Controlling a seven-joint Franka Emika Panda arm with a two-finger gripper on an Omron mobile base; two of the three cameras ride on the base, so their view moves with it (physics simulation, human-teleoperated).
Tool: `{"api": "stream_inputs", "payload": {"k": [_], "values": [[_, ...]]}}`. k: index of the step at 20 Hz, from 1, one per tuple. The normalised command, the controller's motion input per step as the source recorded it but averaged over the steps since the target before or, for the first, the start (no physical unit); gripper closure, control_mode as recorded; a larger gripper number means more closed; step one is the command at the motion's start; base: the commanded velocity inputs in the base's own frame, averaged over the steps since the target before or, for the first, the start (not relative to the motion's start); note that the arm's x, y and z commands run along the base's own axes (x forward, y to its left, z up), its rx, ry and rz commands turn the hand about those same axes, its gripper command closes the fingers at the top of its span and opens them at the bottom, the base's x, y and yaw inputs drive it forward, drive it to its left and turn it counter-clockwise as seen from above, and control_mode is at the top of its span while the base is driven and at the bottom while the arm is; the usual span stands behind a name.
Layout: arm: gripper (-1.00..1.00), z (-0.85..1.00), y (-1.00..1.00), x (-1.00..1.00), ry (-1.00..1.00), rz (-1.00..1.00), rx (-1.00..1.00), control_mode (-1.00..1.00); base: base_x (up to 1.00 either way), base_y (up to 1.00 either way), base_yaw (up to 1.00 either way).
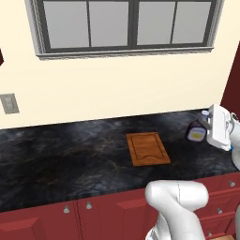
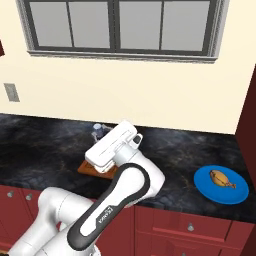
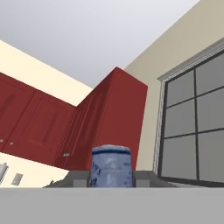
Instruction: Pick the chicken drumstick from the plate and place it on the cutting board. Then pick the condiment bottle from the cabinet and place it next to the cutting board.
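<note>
One tool [image 1: 209, 125], clamped on the condiment bottle [image 1: 197, 131]; in the hand view the bottle's pale cap [image 3: 111, 166] sits tight between the two dark fingertips [image 3: 78, 179]. Left base view: bottle is dark blue-purple with a yellow label, tilted, held low over the black marble worktop [image 1: 70, 150], to the right of the cutting board [image 1: 147, 148] and apart from it; whether it touches the worktop, can't tell. Cutting board lies flat, bare. Right base view: white hand [image 2: 112, 145] covers most of the board [image 2: 88, 168], bottle cap [image 2: 98, 128] peeks out beyond the hand. Chicken drumstick [image 2: 222, 178] lies on the blue plate [image 2: 206, 186], well to the right of the board, near the worktop's front edge. Red drawers [image 1: 93, 211] run below the worktop. Window [image 1: 126, 23] on the wall above.
</note>
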Motion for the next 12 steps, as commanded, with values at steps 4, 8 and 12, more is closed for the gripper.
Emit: {"api": "stream_inputs", "payload": {"k": [4, 8, 12], "values": [[1.0, -0.03, -0.15, 0.09, 0.04, 0.0, 0.0, -1.0, 0.0, 0.0, 0.0], [1.0, -0.06, -0.12, 0.12, 0.04, 0.0, 0.0, -1.0, 0.0, 0.0, 0.0], [1.0, -0.04, -0.09, 0.1, 0.0, 0.0, 0.0, -1.0, 0.0, 0.0, 0.0]]}}
